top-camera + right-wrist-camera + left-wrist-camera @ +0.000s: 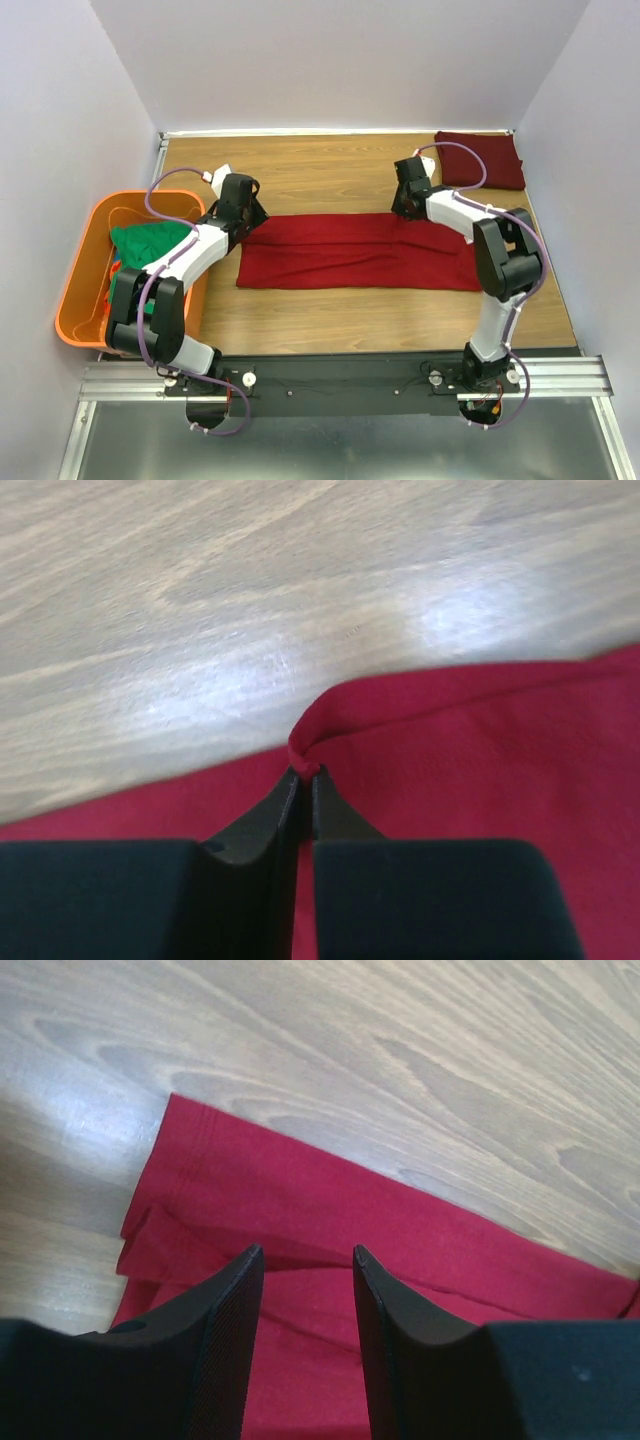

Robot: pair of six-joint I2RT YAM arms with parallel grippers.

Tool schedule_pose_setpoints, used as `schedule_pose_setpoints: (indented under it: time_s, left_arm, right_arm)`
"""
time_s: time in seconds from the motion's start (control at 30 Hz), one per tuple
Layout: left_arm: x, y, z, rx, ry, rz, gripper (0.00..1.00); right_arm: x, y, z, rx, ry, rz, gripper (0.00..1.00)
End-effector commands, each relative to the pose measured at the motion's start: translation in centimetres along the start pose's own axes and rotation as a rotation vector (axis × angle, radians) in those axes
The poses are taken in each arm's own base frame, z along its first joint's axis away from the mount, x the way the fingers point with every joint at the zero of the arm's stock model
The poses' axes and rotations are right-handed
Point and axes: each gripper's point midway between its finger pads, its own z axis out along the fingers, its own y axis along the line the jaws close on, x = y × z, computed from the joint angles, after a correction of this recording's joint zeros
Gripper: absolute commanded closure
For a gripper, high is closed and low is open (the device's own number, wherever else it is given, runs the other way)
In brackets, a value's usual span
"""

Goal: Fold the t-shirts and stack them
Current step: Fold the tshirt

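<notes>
a bright red t-shirt (360,262) is seen laid as a long folded band across the middle of the wooden table (320,165). its far edge is pinched into a small peak by the right gripper (305,772), whose fingers are pressed together on the cloth. the left gripper (308,1255) is held over the band's left end, its fingers parted. a dark maroon t-shirt (480,160) is kept folded at the far right corner, and a green t-shirt (150,243) is bundled in the orange tub (75,300) at the left.
</notes>
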Motion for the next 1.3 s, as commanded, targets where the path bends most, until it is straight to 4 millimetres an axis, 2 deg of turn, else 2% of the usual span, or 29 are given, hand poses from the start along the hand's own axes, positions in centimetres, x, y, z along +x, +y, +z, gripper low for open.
schedule_pose_setpoints:
  time_s: [0.0, 0.1, 0.17, 0.2, 0.23, 0.3, 0.33, 0.37, 0.47, 0.5, 0.57, 0.6, 0.7, 0.73, 0.9, 1.07, 1.13, 1.27]
  left_arm:
    - [1.0, 1.4, 0.4, -0.057, 0.001, -0.038, 0.53]
    - [1.4, 1.9, 0.7, -0.075, 0.006, -0.042, 0.54]
    - [1.5, 2.1, 0.8, -0.081, 0.006, -0.045, 0.54]
    - [1.3, 1.9, 0.9, -0.079, 0.004, -0.046, 0.54]
    - [1.3, 1.9, 0.9, -0.08, 0.005, -0.046, 0.54]
    - [1.3, 1.9, 1.0, -0.079, 0.006, -0.046, 0.54]
    - [1.2, 1.7, 0.9, -0.075, 0.002, -0.047, 0.54]
    - [1.1, 1.7, 0.9, -0.075, 0.0, -0.047, 0.55]
    - [0.8, 1.5, 0.7, -0.066, -0.01, -0.049, 0.55]
    - [0.8, 1.5, 0.7, -0.065, -0.011, -0.048, 0.54]
    - [0.6, 1.4, 0.7, -0.06, -0.013, -0.049, 0.55]
    - [0.7, 1.3, 0.7, -0.059, -0.012, -0.046, 0.55]
    - [0.8, 1.3, 0.9, -0.059, -0.005, -0.048, 0.55]
    - [0.8, 1.2, 1.0, -0.06, -0.004, -0.051, 0.55]
    - [1.4, 1.4, 1.4, -0.064, 0.005, -0.052, 0.55]
    - [3.0, 1.6, 1.6, -0.054, 0.037, -0.034, 0.56]
    - [3.1, 1.0, 1.5, -0.03, 0.032, -0.017, 0.57]
    - [2.7, -1.3, 1.0, 0.055, 0.03, 0.05, 0.56]
  right_arm:
    - [-1.3, -0.9, -2.8, 0.015, -0.063, 0.032, 0.89]
    - [-1.3, -1.0, -4.4, -0.014, -0.07, 0.05, 0.93]
    - [-0.1, -1.5, -5.0, -0.021, -0.051, 0.061, 0.94]
    - [-0.3, -1.3, -6.0, -0.047, -0.059, 0.074, 0.95]
    - [0.9, -1.7, -6.2, -0.044, -0.042, 0.071, 0.95]
    - [1.4, -1.9, -7.1, -0.053, -0.043, 0.075, 0.95]
    - [1.2, -1.9, -8.2, -0.07, -0.06, 0.089, 0.95]
    - [2.4, -2.2, -8.5, -0.075, -0.043, 0.088, 0.95]
    - [2.7, -2.4, -10.4, -0.113, -0.065, 0.12, 0.95]
    - [4.2, -3.0, -10.5, -0.113, -0.043, 0.119, 0.95]
    - [4.4, -3.0, -11.7, -0.145, -0.06, 0.145, 0.95]
    - [5.5, -3.3, -11.8, -0.153, -0.047, 0.147, 0.95]
    - [6.6, -3.3, -12.8, -0.2, -0.041, 0.172, 0.95]
    - [7.9, -3.7, -12.6, -0.195, -0.023, 0.174, 0.95]
    - [9.9, -4.2, -13.0, -0.221, -0.006, 0.235, 0.94]
    - [10.6, -4.1, -13.3, -0.248, 0.0, 0.262, 0.75]
    - [10.6, -3.6, -13.7, -0.275, 0.008, 0.259, 0.69]
    - [10.2, -3.3, -14.6, -0.313, -0.008, 0.252, 0.54]
